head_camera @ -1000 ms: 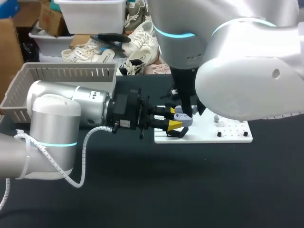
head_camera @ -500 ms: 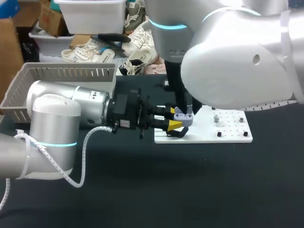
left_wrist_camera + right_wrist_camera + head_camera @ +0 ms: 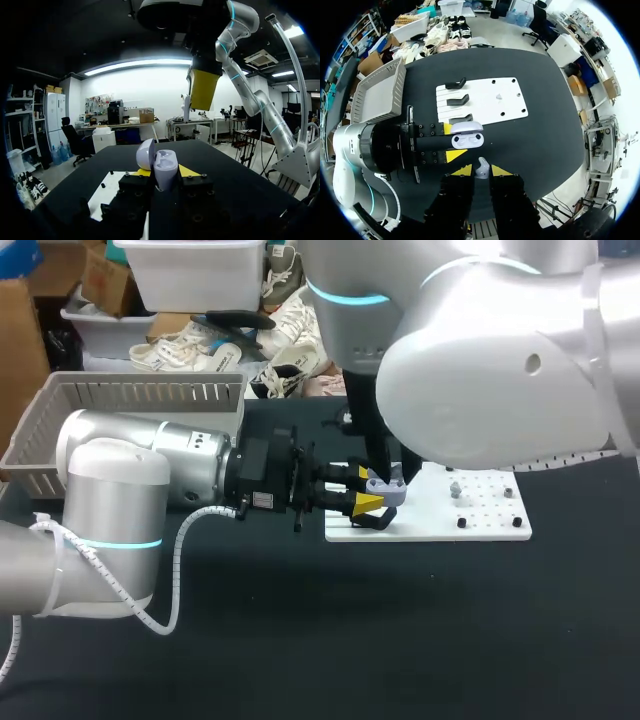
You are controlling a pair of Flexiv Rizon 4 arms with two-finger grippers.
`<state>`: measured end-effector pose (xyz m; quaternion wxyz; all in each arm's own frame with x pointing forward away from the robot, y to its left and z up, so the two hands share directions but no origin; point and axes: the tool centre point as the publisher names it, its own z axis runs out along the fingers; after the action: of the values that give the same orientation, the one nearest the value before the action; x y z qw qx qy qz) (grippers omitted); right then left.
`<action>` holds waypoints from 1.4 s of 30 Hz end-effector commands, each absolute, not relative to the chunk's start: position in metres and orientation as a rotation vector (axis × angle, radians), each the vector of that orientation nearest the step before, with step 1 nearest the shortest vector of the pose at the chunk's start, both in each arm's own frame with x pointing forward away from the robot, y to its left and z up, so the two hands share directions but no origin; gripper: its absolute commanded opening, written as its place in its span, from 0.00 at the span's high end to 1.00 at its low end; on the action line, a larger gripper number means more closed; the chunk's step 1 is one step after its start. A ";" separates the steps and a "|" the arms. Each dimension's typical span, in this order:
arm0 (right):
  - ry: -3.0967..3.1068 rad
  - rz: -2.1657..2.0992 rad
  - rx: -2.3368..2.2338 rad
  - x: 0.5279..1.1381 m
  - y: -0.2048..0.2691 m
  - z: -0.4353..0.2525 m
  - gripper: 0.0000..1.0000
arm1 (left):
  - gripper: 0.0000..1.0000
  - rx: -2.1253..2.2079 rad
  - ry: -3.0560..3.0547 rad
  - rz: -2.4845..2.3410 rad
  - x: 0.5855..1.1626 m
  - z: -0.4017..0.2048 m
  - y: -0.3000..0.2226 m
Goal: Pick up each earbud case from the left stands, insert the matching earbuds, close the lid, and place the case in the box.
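Left arm (image 3: 150,465) level, left gripper (image 3: 165,173) clamping the case (image 3: 166,165) — right arm (image 3: 480,370) overhead, right gripper (image 3: 481,171) downward, pinching an earbud (image 3: 481,166)

1. Seen from above, the right arm (image 3: 500,370) hides part of the right claw (image 3: 481,171) and the back of the white board (image 3: 490,528) ahead of the left claw (image 3: 368,490).
2. In the left wrist view, the lower half of the case (image 3: 161,167) is sunk between the left claw's fingers.
3. The earbud (image 3: 481,166) pinched in the right claw is partly covered by its tips, and it is too small to tell which ear it fits.
4. The small bits (image 3: 455,488) on the board beyond the left claw are too small to name.
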<state>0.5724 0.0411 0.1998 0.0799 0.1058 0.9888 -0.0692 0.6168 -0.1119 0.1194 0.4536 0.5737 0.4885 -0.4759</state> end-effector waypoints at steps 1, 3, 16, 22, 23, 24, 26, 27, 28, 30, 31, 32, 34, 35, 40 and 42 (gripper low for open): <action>2.950 -0.191 0.403 0.574 0.044 0.202 1.00 | 1.00 1.413 1.207 -1.171 0.616 0.119 -0.112; 2.940 -0.204 0.427 0.575 0.046 0.201 1.00 | 1.00 1.413 1.207 -1.171 0.616 0.119 -0.112; 2.989 -0.229 0.532 0.577 0.052 0.193 1.00 | 1.00 1.413 1.207 -1.171 0.616 0.119 -0.112; 2.984 -0.223 0.536 0.580 0.051 0.186 1.00 | 1.00 1.413 1.207 -1.171 0.616 0.119 -0.112; 2.984 -0.218 0.534 0.581 0.051 0.186 1.00 | 1.00 1.413 1.207 -1.171 0.616 0.119 -0.112; 2.980 -0.211 0.532 0.581 0.051 0.185 1.00 | 1.00 1.413 1.207 -1.171 0.616 0.119 -0.112; 2.979 -0.206 0.530 0.583 0.050 0.183 1.00 | 1.00 1.413 1.207 -1.171 0.616 0.119 -0.112; 2.973 -0.206 0.535 0.584 0.049 0.182 1.00 | 1.00 1.413 1.207 -1.171 0.616 0.119 -0.112; 2.966 -0.199 0.538 0.585 0.048 0.181 1.00 | 1.00 1.413 1.207 -1.171 0.616 0.119 -0.112; 2.967 -0.196 0.542 0.588 0.046 0.180 1.00 | 1.00 1.413 1.207 -1.171 0.616 0.119 -0.112; 2.966 -0.199 0.541 0.588 0.045 0.179 1.00 | 1.00 1.413 1.207 -1.171 0.616 0.119 -0.112; 2.967 -0.199 0.541 0.588 0.045 0.179 1.00 | 1.00 1.413 1.207 -1.171 0.616 0.119 -0.112; 2.969 -0.201 0.539 0.589 0.045 0.178 1.00 | 1.00 1.413 1.207 -1.171 0.616 0.119 -0.112; 2.971 -0.202 0.535 0.590 0.045 0.177 1.00 | 1.00 1.413 1.207 -1.171 0.616 0.119 -0.112; 2.976 -0.206 0.527 0.594 0.046 0.174 1.00 | 1.00 1.413 1.207 -1.171 0.616 0.119 -0.112; 2.976 -0.209 0.525 0.595 0.045 0.173 1.00 | 1.00 1.413 1.207 -1.171 0.616 0.119 -0.112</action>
<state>0.5927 0.0446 0.1750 0.0571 0.1731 0.9809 -0.0682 0.6168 -0.1119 0.1194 0.4536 0.5737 0.4886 -0.4759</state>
